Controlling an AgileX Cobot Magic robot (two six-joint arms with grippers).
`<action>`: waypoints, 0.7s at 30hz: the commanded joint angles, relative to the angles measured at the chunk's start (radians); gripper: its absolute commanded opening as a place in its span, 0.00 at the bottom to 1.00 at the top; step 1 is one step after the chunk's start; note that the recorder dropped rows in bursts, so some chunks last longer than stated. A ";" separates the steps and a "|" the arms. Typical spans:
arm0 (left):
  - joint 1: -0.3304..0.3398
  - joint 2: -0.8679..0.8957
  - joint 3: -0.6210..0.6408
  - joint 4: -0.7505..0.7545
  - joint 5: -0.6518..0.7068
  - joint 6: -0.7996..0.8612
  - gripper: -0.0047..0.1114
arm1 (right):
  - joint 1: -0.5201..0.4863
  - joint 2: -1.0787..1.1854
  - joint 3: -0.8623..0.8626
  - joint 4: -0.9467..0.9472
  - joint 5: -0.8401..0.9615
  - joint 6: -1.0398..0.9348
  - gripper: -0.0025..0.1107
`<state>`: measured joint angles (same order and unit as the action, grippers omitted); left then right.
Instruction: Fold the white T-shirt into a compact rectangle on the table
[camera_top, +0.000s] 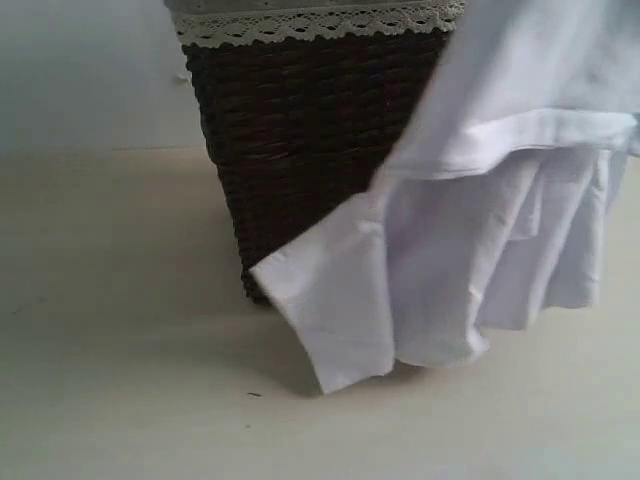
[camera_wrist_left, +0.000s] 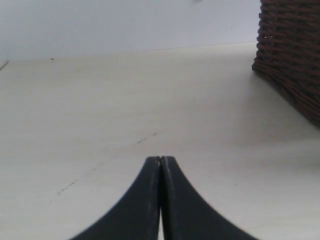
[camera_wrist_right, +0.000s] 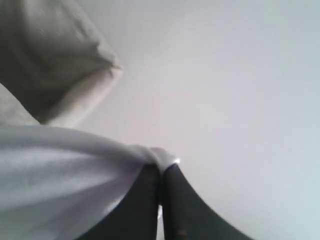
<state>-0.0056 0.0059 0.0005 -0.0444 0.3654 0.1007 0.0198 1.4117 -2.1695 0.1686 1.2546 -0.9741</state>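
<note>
Pinching a bunched fold of the white T-shirt (camera_wrist_right: 60, 185), the right fingers (camera_wrist_right: 185, 210) are clamped on the cloth. The left fingers (camera_wrist_left: 145, 200) are pressed together too, with nothing between them, over the pale surface (camera_wrist_left: 125, 100). In the exterior view the shirt hangs at three o'clock (its lowest corner down near the surface, at about six o'clock), draped across the dark wicker basket (camera_top: 300, 130) at twelve o'clock.

A plain pale grey-white wall (camera_top: 90, 70) is seen on the far side, softly lit. A smooth pale beige table (camera_top: 120, 420) is spread before it, on which a dark brown wicker basket (camera_top: 300, 150) trimmed with white lace (camera_top: 320, 25) is placed, a faint shadow cast at its base.
</note>
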 joint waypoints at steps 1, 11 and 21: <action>-0.006 -0.006 -0.001 0.000 -0.007 -0.002 0.04 | -0.181 0.010 -0.001 -0.028 -0.033 -0.058 0.02; -0.006 -0.006 -0.001 0.000 -0.007 -0.002 0.04 | -0.323 -0.019 0.427 0.137 -0.033 -0.071 0.02; -0.006 -0.006 -0.001 0.000 -0.007 -0.002 0.04 | -0.323 -0.062 1.002 0.558 -0.033 -0.079 0.02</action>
<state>-0.0056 0.0059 0.0005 -0.0444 0.3654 0.1007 -0.2996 1.3606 -1.2244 0.6085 1.2328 -1.0438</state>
